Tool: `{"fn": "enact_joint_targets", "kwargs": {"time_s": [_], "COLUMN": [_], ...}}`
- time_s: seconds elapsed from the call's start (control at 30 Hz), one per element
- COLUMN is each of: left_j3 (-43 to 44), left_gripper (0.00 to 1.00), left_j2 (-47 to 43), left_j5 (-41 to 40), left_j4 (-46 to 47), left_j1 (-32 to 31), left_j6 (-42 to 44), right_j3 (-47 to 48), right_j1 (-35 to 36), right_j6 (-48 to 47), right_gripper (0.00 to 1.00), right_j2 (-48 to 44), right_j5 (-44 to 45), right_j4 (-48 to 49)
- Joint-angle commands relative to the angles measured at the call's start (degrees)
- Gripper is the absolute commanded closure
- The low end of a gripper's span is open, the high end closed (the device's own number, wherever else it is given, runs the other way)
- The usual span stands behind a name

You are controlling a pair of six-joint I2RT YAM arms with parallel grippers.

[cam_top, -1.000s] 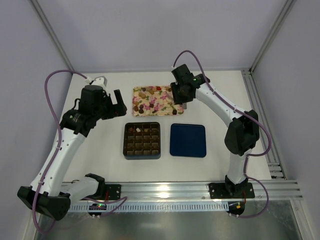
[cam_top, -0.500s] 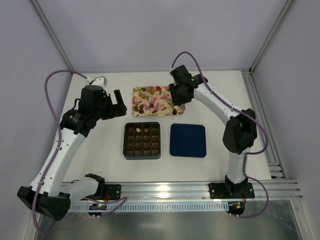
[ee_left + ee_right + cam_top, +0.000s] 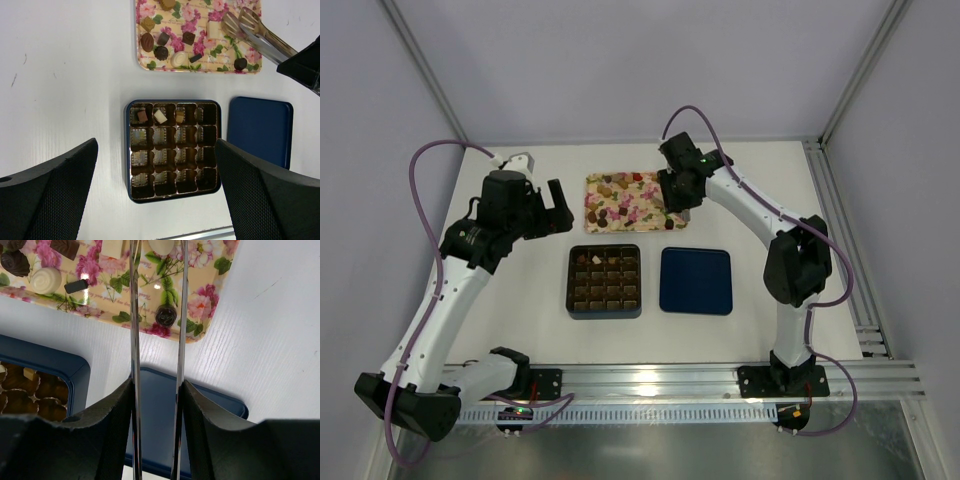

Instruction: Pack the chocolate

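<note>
Gripping a pair of metal tongs (image 3: 134,335), the jaws of the right gripper (image 3: 157,388) are closed on the handles. The two thin blades reach out, slightly apart, over the right end of a floral tray (image 3: 192,64) at the far side of the table (image 3: 65,75). A cream oval piece (image 3: 161,245) shows between the blades at the top edge of the right wrist view; whether the tips touch it cannot be told. A dark round bonbon (image 3: 165,315) lies on the tray under the blades, close to its near rim.

Most of the chocolate (image 3: 161,52) is scattered loose across that tray, with brown, dark and cream-white pieces mixed together. Three more pieces sit in the far row of the dark box (image 3: 128,150), in the first three cells from the left: a brown square (image 3: 142,116), a white piece (image 3: 160,116) and a tan piece (image 3: 180,116). The navy lid (image 3: 260,127) lies flat just beside the box on its right, not touching it.

The left gripper (image 3: 557,207) hovers above the table, left of the tray, with its jaws spread wide.
</note>
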Motion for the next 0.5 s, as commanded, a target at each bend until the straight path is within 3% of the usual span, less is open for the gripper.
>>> {"fn": "enact_joint_targets", "kwargs": {"time_s": [0.0, 0.47], "left_j3": [1.1, 1.1], "left_gripper": [0.04, 0.04], "left_j2": [-0.3, -0.2], "left_j5": [-0.1, -0.2], "left_j4": [0.4, 0.5], "left_j1": [0.0, 0.0], "left_j6": [-0.1, 0.1], "right_j3": [0.1, -0.1], "right_j1": [-0.1, -0.4], "right_j6": [-0.1, 0.2], "right_gripper": [0.55, 0.6], "right_j2": [0.1, 0.8], "right_j5": [-0.2, -1.8], "right_j4": [1.4, 1.6]}}
